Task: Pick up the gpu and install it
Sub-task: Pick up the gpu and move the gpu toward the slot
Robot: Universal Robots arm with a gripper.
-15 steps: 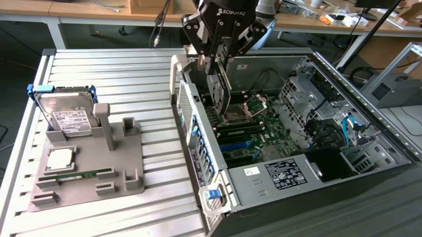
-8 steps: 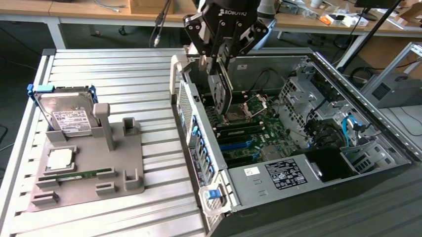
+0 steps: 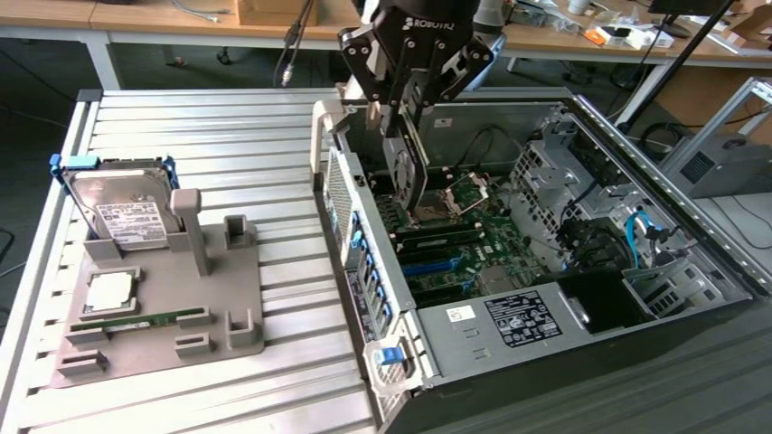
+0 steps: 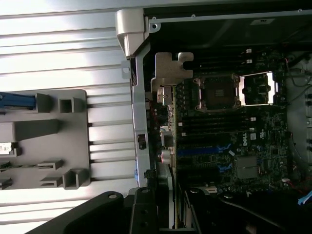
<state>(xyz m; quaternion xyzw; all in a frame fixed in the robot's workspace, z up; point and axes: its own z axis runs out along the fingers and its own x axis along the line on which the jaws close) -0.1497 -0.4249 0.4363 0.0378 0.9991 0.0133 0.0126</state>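
Gripping the gpu (image 3: 408, 167) by its upper edge, the gripper (image 3: 404, 101) had its fingers closed on the card. The card hung upright directly beneath it, inside the open computer case (image 3: 675, 235) and above the motherboard (image 3: 483, 244). In the wrist view the card's pale metal bracket (image 4: 169, 73) stood just beside the case's rear wall (image 4: 139, 97). Whether the card's lower edge already touched a slot could not be told. Doing this step well seemed to call for keeping the card plumb under the gripper and its bracket square to the rear wall. Its bottom edge would need to run parallel to the blue expansion slots (image 3: 425, 268) below, with a straight descent and an even press rather than a tilt. The open processor socket (image 4: 217, 92) close beside the card looked like the thing to stay clear of. Counted, there was one gpu, one gripper and one case. Well off to the gripper's side, outside the case, one grey fixture tray (image 3: 235, 289) carried one hard drive (image 3: 121, 212), one green memory stick (image 3: 143, 320) and one small pale square part (image 3: 108, 291).
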